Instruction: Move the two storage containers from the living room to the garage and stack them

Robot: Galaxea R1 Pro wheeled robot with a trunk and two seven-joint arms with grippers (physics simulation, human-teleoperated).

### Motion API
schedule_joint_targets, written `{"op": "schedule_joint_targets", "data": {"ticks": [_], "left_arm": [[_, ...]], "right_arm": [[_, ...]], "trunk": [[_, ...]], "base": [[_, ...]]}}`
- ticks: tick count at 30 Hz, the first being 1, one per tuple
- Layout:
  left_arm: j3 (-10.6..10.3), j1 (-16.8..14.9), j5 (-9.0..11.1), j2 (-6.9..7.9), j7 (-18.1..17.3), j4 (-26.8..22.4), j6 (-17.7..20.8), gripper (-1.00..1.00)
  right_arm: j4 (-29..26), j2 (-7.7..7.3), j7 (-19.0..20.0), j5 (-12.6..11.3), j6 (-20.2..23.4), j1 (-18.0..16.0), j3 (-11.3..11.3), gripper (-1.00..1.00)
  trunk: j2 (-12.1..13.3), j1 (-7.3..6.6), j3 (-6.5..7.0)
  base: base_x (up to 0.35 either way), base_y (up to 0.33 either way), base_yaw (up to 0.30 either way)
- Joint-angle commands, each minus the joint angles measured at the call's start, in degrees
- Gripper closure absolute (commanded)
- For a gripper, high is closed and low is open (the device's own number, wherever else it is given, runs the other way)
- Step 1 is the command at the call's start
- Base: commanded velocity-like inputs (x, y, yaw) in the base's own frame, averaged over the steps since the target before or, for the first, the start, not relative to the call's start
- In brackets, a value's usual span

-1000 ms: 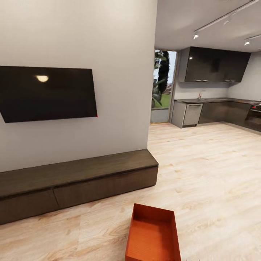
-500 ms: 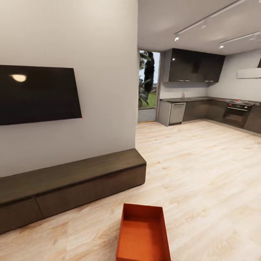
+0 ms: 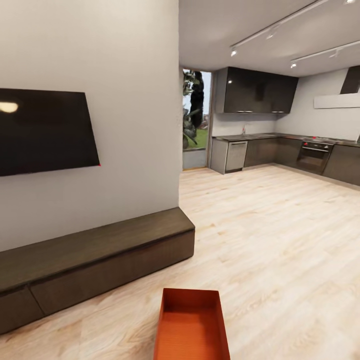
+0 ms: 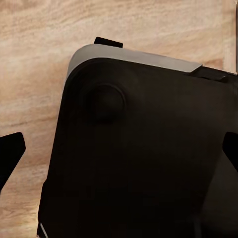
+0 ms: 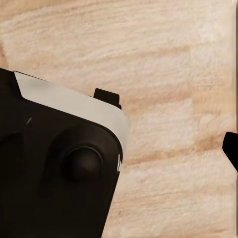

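**Figure: Early stage of the transfer, with the robot in the living room and one storage container in sight.**

Head view: an open orange-red storage container (image 3: 191, 327) lies on the light wood-plank floor (image 3: 280, 240) at about 6 o'clock, near the low dark-wood bench (image 3: 95, 260) at 8 o'clock and apart from it. A wall-mounted screen (image 3: 42, 131) sits at 9 o'clock, and a kitchen (image 3: 280, 145) opens at 2 o'clock. Both wrist views look down past the robot's dark base (image 4: 144, 158) onto wood planks. A dark tip shows at either edge of the left wrist view, so the left gripper (image 4: 119, 153) appears spread wide and empty. For the right gripper, one tip alone shows, so its spread cannot be told. Judged from this, nothing has reached the garage; both carries and the stacking remain.
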Motion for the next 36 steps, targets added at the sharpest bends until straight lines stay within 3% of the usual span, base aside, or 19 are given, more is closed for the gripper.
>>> {"op": "schedule_joint_targets", "data": {"ticks": [1, 13, 31, 36], "left_arm": [[0.00, -0.01, 0.27, -0.01, 0.04, -0.02, -0.13, -1.00], [-0.04, -0.01, 0.27, -0.01, 0.07, -0.07, -0.13, -1.00], [0.02, -0.01, 0.28, -0.01, 0.09, -0.07, -0.13, -1.00], [0.03, -0.01, 0.21, -0.01, 0.12, -0.07, -0.13, -1.00]], "right_arm": [[0.13, 0.02, -0.05, -0.49, -0.28, -0.05, 0.49, -1.00], [0.13, 0.04, -0.05, -0.49, -0.28, -0.05, 0.49, -1.00], [0.13, 0.05, -0.05, -0.49, -0.28, -0.05, 0.48, -1.00], [0.13, 0.05, -0.05, -0.49, -0.28, -0.05, 0.49, -1.00]], "trunk": [[-0.02, 0.03, -0.05], [-0.02, 0.03, -0.05], [-0.02, 0.03, -0.05], [-0.02, 0.03, -0.05]], "base": [[0.317, 0.000, -0.001], [0.154, 0.000, -0.001], [0.001, 0.000, -0.228], [0.000, 0.000, -0.043]]}}
